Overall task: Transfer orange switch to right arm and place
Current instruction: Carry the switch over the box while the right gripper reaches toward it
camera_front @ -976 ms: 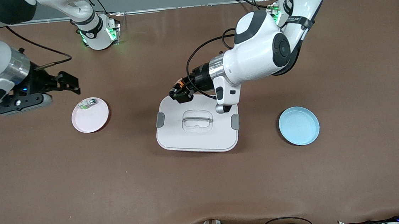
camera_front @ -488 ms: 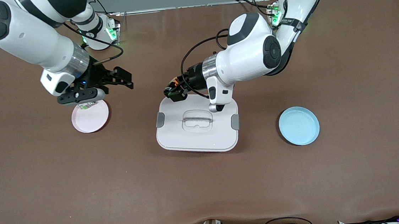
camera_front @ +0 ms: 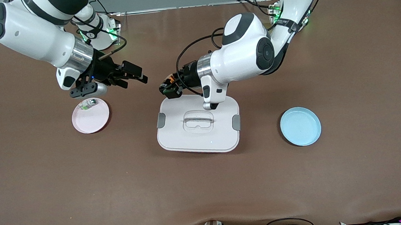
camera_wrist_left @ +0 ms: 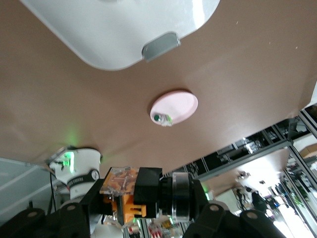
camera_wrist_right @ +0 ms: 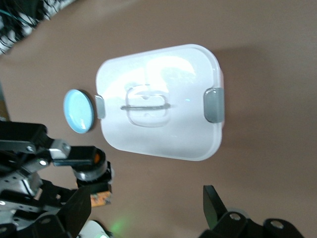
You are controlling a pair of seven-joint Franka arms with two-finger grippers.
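The orange switch (camera_front: 169, 83), a small black cylinder with orange parts, is clamped in my left gripper (camera_front: 167, 88), which is shut on it high above the table beside the white box's edge. In the left wrist view the switch (camera_wrist_left: 141, 191) lies crosswise between the fingers. My right gripper (camera_front: 136, 80) is open with nothing between its fingers, a short gap away from the switch and level with it, over bare table between the pink plate and the box. In the right wrist view the switch (camera_wrist_right: 96, 194) shows just inside one right finger (camera_wrist_right: 74, 210).
A white lidded box (camera_front: 220, 139) sits mid-table. A pink plate (camera_front: 92, 121) with a whitish-clear part (camera_front: 88, 104) lies toward the right arm's end, under the right wrist. A blue plate (camera_front: 300, 126) lies toward the left arm's end.
The right arm has swung in from its end of the table, past the pink plate, toward the left gripper. The left gripper has shifted slightly toward it, still holding the switch.
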